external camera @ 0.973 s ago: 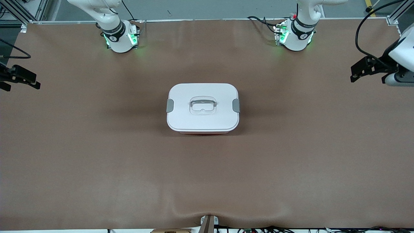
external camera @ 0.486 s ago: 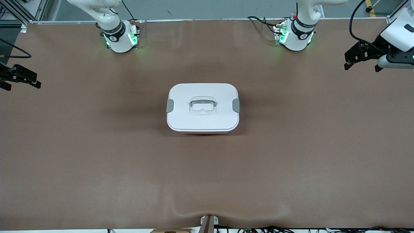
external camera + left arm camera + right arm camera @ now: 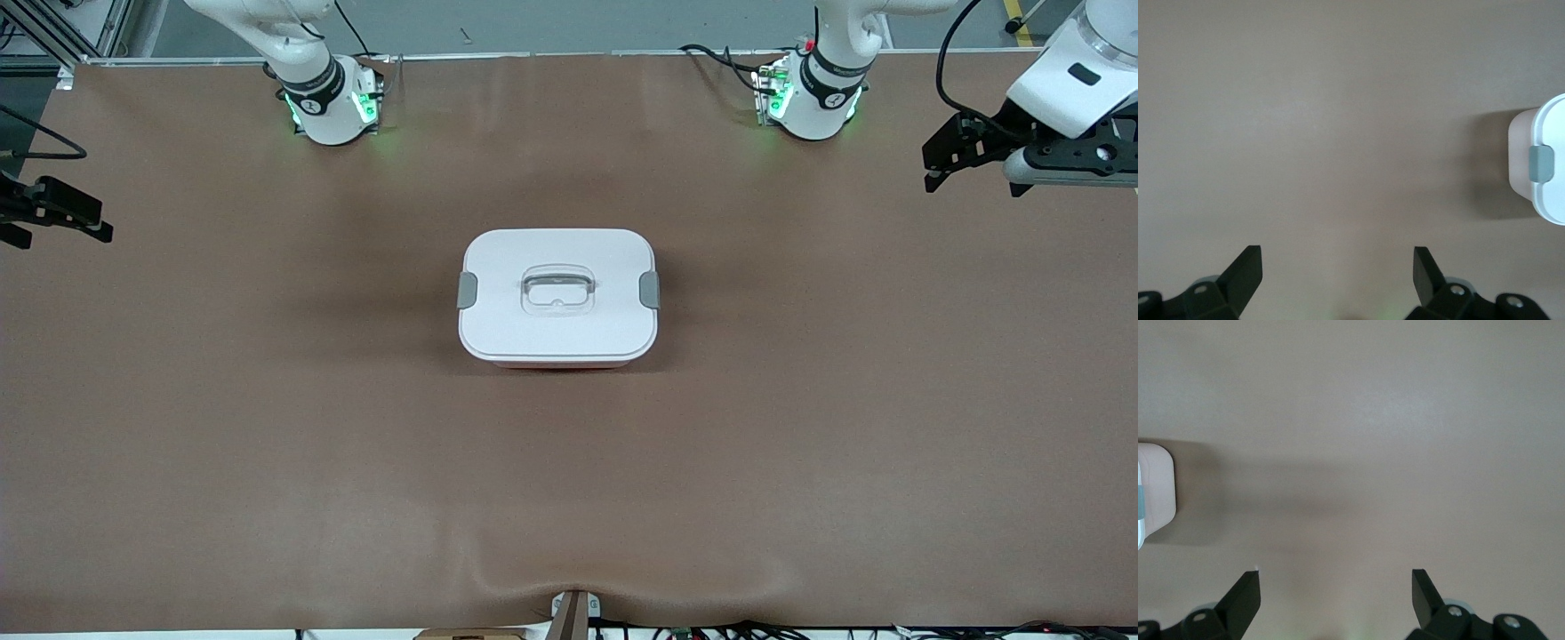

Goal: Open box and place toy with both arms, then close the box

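The box (image 3: 558,298), a pale pink tub with a white lid, stands shut in the middle of the table, both grey side clips (image 3: 650,290) down. Its end also shows in the left wrist view (image 3: 1545,167) and in the right wrist view (image 3: 1155,487). The toy is out of view. My left gripper (image 3: 969,178) is open and empty in the air over the left arm's end of the table, well apart from the box; its jaws stand wide (image 3: 1338,252). My right gripper (image 3: 58,233) is open and empty over the right arm's end of the table (image 3: 1335,573).
The brown table cover (image 3: 569,489) runs bare all round the box. The two arm bases (image 3: 329,107) (image 3: 813,102) stand at the table's edge farthest from the front camera. Cables lie by the left arm's base.
My left gripper has moved toward the robots' edge of the table and a little toward the box. The right gripper and the box have not moved.
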Tool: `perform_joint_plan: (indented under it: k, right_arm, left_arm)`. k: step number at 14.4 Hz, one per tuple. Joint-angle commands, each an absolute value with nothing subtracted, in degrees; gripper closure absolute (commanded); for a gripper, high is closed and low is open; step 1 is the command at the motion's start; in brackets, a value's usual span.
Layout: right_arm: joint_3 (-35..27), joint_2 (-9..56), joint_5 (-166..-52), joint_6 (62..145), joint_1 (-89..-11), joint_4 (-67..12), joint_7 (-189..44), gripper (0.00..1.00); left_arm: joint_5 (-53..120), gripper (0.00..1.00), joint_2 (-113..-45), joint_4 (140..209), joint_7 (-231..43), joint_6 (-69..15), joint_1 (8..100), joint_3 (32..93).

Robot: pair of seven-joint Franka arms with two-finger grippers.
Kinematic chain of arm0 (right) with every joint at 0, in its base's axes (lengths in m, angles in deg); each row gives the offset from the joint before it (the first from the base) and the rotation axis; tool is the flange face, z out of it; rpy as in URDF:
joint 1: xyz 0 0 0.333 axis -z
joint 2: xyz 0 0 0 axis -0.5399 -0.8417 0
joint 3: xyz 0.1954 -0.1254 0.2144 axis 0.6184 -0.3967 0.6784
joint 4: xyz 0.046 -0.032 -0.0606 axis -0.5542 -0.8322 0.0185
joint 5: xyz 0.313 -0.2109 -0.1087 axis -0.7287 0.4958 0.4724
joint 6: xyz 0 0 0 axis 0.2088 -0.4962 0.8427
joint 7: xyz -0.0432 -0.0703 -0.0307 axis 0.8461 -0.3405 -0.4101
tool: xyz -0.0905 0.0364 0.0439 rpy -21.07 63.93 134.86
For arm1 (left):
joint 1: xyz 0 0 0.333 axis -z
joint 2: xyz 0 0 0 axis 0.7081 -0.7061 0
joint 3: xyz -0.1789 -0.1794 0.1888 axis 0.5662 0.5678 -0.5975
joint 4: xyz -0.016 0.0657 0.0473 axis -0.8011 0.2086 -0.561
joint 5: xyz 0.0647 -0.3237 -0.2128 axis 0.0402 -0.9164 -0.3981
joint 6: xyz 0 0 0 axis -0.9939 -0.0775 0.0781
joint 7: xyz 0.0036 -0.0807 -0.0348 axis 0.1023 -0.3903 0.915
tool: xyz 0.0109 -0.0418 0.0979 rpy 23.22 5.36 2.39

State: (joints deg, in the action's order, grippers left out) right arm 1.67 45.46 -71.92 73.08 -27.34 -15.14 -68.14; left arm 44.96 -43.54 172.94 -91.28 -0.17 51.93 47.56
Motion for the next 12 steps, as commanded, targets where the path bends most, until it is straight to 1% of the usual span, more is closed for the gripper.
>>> perform_joint_plan:
  k: [1,7,12]
  right_arm:
    - [1.62,45.35,-71.07,72.3,-27.67,-14.33,-67.65,0.0]
    - [1.62,45.43,-71.15,72.38,-27.76,-14.24,-67.56,0.0]
    - [1.62,45.43,-71.07,72.38,-27.76,-14.24,-67.74,0.0]
  left_arm:
    - [46.01,0.0,-42.32,173.65,-91.53,-0.76,51.5,47.56]
    - [45.48,0.0,-45.57,169.17,-90.65,-0.49,49.65,46.5]
    - [45.48,0.0,-46.54,168.81,-91.27,-0.49,49.92,46.5]
